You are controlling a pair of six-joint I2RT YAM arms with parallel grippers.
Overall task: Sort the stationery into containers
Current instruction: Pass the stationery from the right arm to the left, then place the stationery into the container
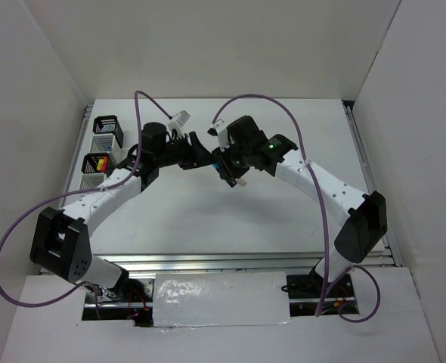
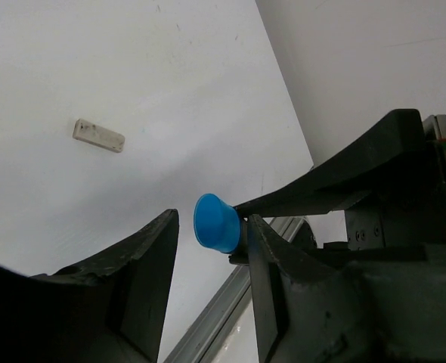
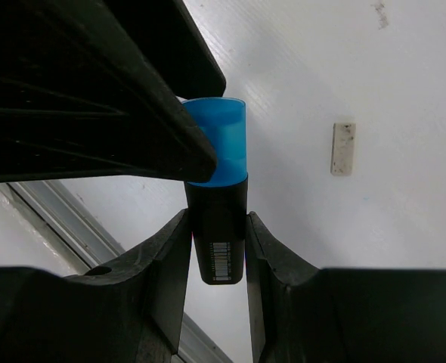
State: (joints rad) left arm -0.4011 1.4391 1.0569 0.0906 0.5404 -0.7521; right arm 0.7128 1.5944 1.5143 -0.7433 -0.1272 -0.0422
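Blue-capped black highlighter (image 3: pixel 217 193) tilted in right claw (image 3: pixel 217 223), beige eraser (image 3: pixel 343 149) lying flat nearby, square cups (image 1: pixel 106 141) along left edge

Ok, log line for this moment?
phase: likely handover | right gripper: shut on blue-capped highlighter | left gripper: open around its cap | eraser: lying on table

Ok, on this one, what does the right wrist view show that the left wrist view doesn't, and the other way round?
Right wrist only: the highlighter's black, barcoded body, clamped between the right pincer's fingers. Left wrist only: the round end of the blue cap, facing the camera between the left pincer's own spread fingers. Both: that blue cap, part of the other arm's pincer, and the beige eraser lying on the white table.
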